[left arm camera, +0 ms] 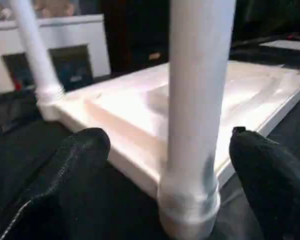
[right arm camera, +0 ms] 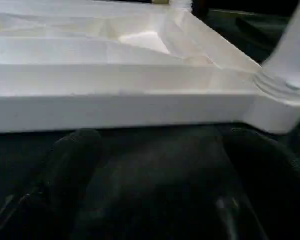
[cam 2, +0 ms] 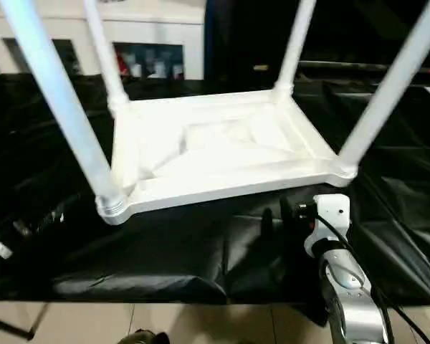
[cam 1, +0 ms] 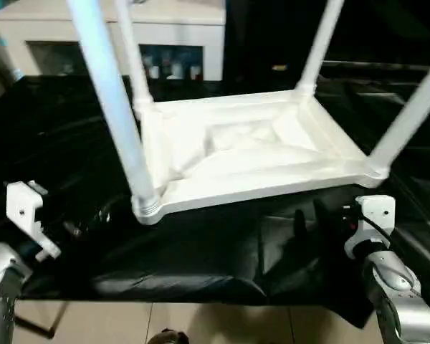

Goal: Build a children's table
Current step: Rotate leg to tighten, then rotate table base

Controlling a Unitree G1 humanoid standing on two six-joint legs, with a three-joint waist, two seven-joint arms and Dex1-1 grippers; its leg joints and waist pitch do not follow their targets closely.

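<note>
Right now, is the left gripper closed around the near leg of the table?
No, the left gripper stands open, its black fingers apart on either side of the near leg without touching it.

Silver forearms [cam 1: 398,297], white wrist brackets [cam 1: 376,211], a black cable, black-fingered tools [left arm camera: 165,165]

Lab-like room: black-draped bench [cam 1: 201,265], white cabinet [cam 1: 115,39].

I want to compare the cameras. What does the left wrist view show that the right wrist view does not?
Left wrist view alone: a leg standing close between its open black fingers, a far leg, and the white cabinet behind.

Right wrist view alone: the tabletop's long side edge seen low, with one corner socket at its end.

Both: the upside-down tabletop on black cloth, with nothing gripped.
</note>
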